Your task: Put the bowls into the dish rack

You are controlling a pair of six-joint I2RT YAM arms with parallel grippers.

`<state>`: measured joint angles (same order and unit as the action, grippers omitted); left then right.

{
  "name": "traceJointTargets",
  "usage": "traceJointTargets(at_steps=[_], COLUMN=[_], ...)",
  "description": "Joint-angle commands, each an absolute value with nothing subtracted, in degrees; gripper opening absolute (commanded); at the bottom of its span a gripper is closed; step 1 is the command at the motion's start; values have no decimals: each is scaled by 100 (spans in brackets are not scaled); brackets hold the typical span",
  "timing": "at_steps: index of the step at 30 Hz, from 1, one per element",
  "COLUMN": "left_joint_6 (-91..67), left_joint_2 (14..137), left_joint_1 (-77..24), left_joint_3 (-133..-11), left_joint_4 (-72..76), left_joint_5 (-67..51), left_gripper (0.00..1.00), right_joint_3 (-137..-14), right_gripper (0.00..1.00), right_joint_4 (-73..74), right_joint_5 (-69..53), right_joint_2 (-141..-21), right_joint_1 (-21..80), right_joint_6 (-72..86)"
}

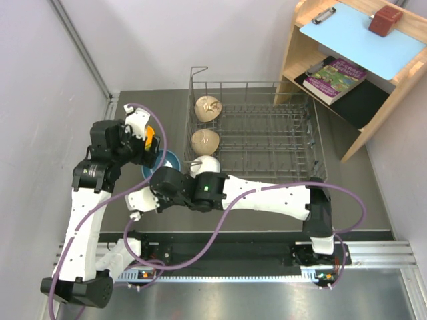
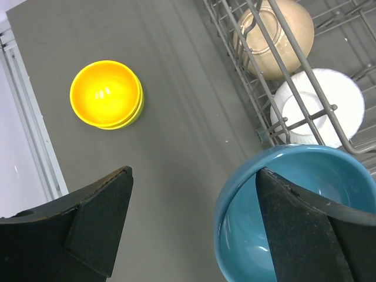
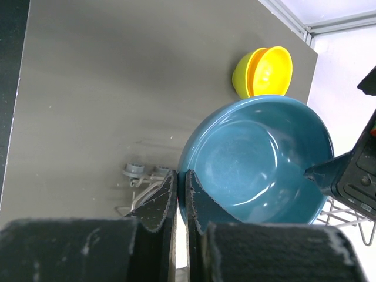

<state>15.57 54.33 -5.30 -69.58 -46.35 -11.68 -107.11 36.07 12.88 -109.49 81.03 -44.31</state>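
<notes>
Pinching blue bowl [image 3: 258,158] by rim alone in clenched right gripper [image 3: 181,194]; holding left gripper [image 2: 194,173] wide, released. Risking bowl pivoting, slipping, striking dish rack [image 1: 253,85] wire.

Blue bowl [image 2: 317,176], white bowl [image 2: 320,100], tan bowl [image 2: 282,35], orange bowl [image 2: 106,94], yellow-green bowl [image 2: 133,117], grey rack [image 1: 253,85].

Bare worktop [image 2: 188,147] lies open between the nested yellow bowls [image 2: 106,94] and the left wall of the dish rack [image 1: 253,85]. The blue bowl [image 2: 294,217] crowds that wall's near end, with the left claw [image 2: 192,176] spread wide over it and the right claw [image 3: 181,176] pinched on its rim. The right arm [image 1: 267,197] bars the rack's near side. Two beige bowls [image 1: 207,108] and a white bowl [image 1: 207,165] fill its left column; rows further right stand free.
</notes>
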Motion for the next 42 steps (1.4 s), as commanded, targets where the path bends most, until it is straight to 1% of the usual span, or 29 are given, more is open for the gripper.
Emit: traceJointTargets(at_steps=[1, 5, 7, 8, 11, 12, 15, 17, 23, 27, 28, 31, 32, 39, 42], left_joint_6=[1319, 1257, 1370, 1475, 1748, 1810, 2100, 2302, 2742, 2383, 2077, 1645, 1609, 1345, 1397], left_joint_2=[5300, 5212, 5212, 5221, 5264, 5334, 5309, 5300, 5160, 4922, 4913, 4974, 5044, 5291, 5440], left_joint_1=[-501, -501, -501, -501, -492, -501, -501, -501, -501, -501, -501, -501, -492, -483, -475], left_joint_3=[-7031, -6987, -7048, -7127, -7294, -7347, -7251, -7190, -7085, -6891, -6882, -6943, -6987, -7058, -7023], left_joint_4=[-3068, -2866, -2970, -3066, -3540, -3803, -4008, -4174, -4746, -4168, -3992, -3245, -3087, -2497, -2443], left_joint_5=[-651, -448, -649, -1259, -2167, -2336, -2583, -2662, -2848, -2287, -1746, -733, -207, 605, 756], left_gripper=[90, 99, 99, 99, 99, 97, 93, 92, 93, 94, 95, 98, 98, 99, 99], right_joint_3=[-10749, -10916, -10907, -10881, -10846, -10828, -10767, -10749, -10854, -10907, -10907, -10934, -10960, -11056, -11232], right_gripper=[0, 0, 0, 0, 0, 0, 0, 0, 0, 0, 0, 0, 0, 0, 0], right_joint_4=[3736, 3770, 3753, 3744, 3700, 3683, 3665, 3674, 3674, 3683, 3674, 3718, 3761, 4034, 4210], right_joint_5=[659, 606, 615, 615, 607, 606, 589, 589, 606, 580, 528, 335, 256, -728, -1097], right_joint_2=[-11135, -11215, -11250, -11250, -11224, -11215, -11153, -11136, -11153, -11188, -11197, -11197, -11154, -10802, -10661], right_joint_1=[8605, 8604, 8604, 8596, 8534, 8525, 8499, 8508, 8490, 8473, 8481, 8473, 8473, 8481, 8464], right_joint_6=[-4464, -4456, -4465, -4474, -4482, -4465, -4456, -4465, -4482, -4430, -4404, -4219, -4149, -3499, -3358])
